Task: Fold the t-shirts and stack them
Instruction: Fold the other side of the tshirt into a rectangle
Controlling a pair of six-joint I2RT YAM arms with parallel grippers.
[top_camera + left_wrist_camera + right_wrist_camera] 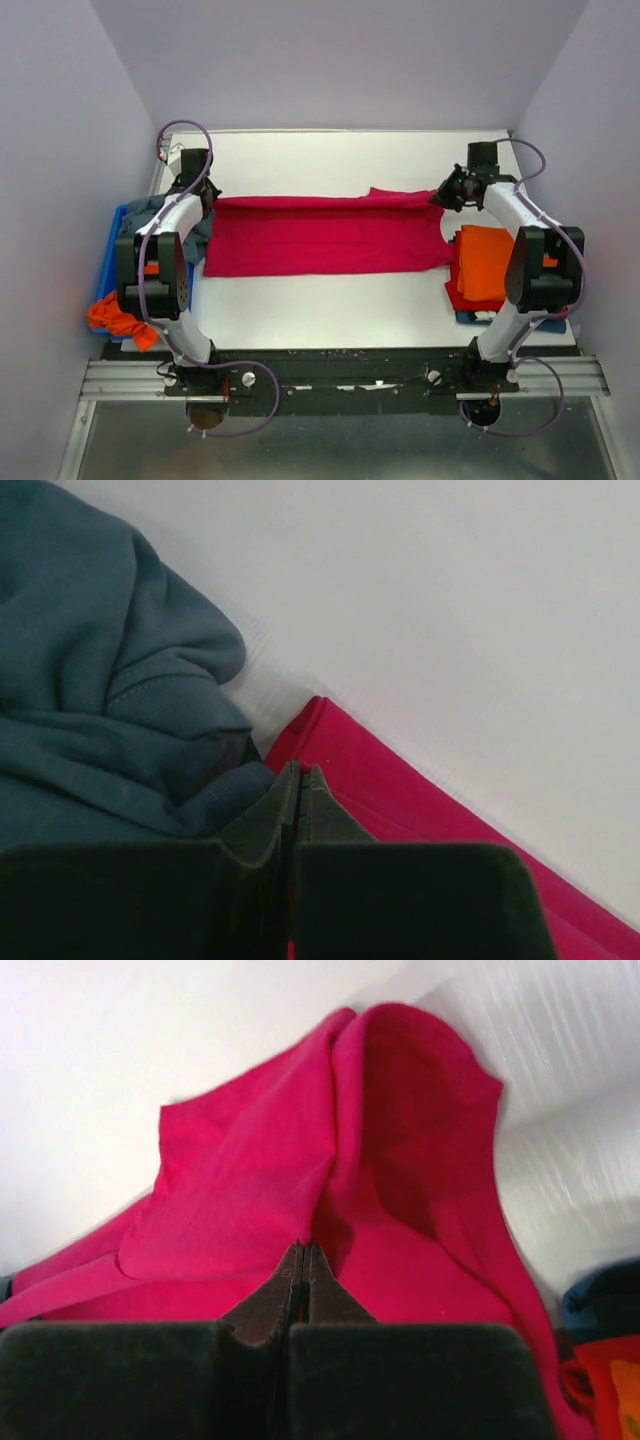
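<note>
A crimson t-shirt [320, 238] lies as a long flat band across the middle of the white table [330, 160]. My left gripper [205, 200] is at its far left corner, shut, with a sliver of red cloth between the fingers in the left wrist view [300, 770]; the shirt's corner [400, 800] lies just ahead. My right gripper [443, 195] is at the far right corner, shut on a raised fold of the shirt [250, 1190], as the right wrist view [303, 1247] shows.
A folded orange shirt [485, 260] lies on a red one [462, 298] at the right edge. At the left a blue bin [112, 250] holds a teal-grey garment [150, 210], also in the left wrist view [100, 680], and an orange garment [115, 315].
</note>
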